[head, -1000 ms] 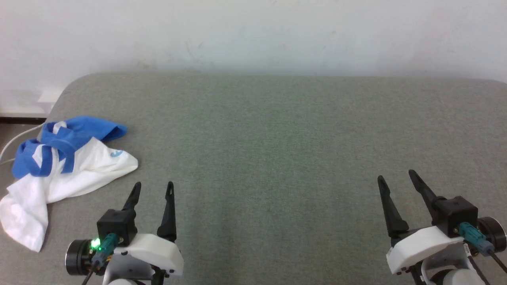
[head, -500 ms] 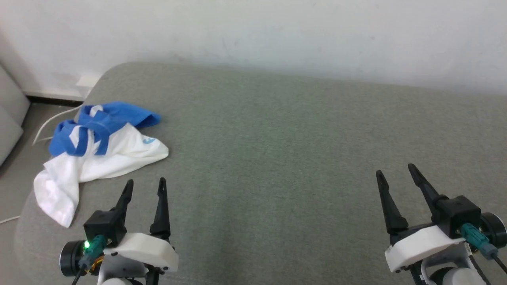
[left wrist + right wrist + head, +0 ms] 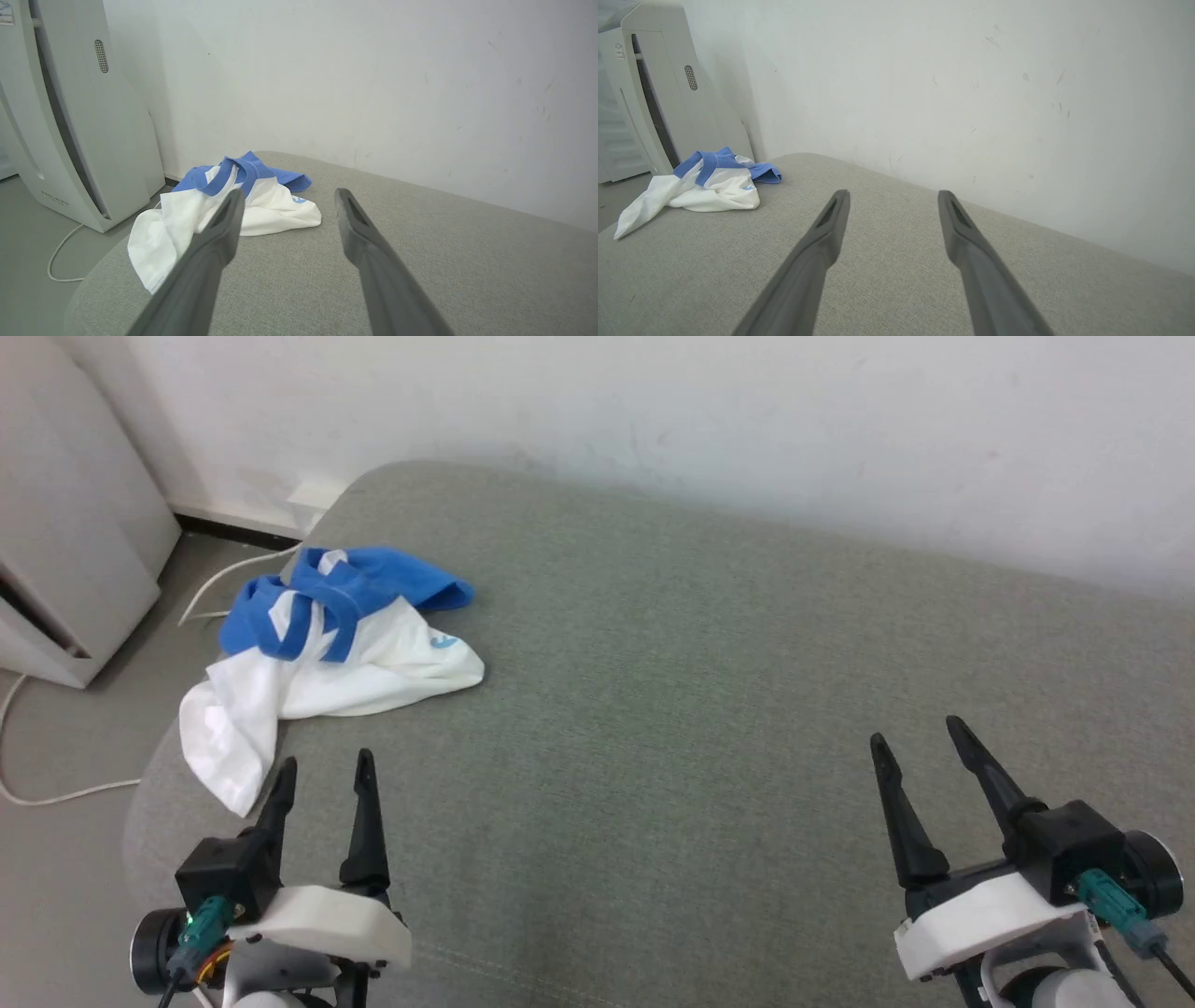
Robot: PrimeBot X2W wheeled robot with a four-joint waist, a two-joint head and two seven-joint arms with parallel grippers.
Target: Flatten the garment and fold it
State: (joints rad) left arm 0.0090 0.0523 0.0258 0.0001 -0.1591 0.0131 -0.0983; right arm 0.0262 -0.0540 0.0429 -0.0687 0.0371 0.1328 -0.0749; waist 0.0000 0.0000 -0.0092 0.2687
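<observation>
Two empty sets of jaws, left gripper (image 3: 324, 762) and right gripper (image 3: 916, 731), stand wide apart; crumpled garment (image 3: 373, 663) lies at ten o'clock on the bench (image 3: 700, 709).

The garment (image 3: 373, 663) lies at the far-left corner of the padded surface (image 3: 700, 663), just ahead of my left gripper (image 3: 326, 758); my right gripper (image 3: 916, 730) hangs well apart to the right, wall (image 3: 653, 411) behind.
</observation>
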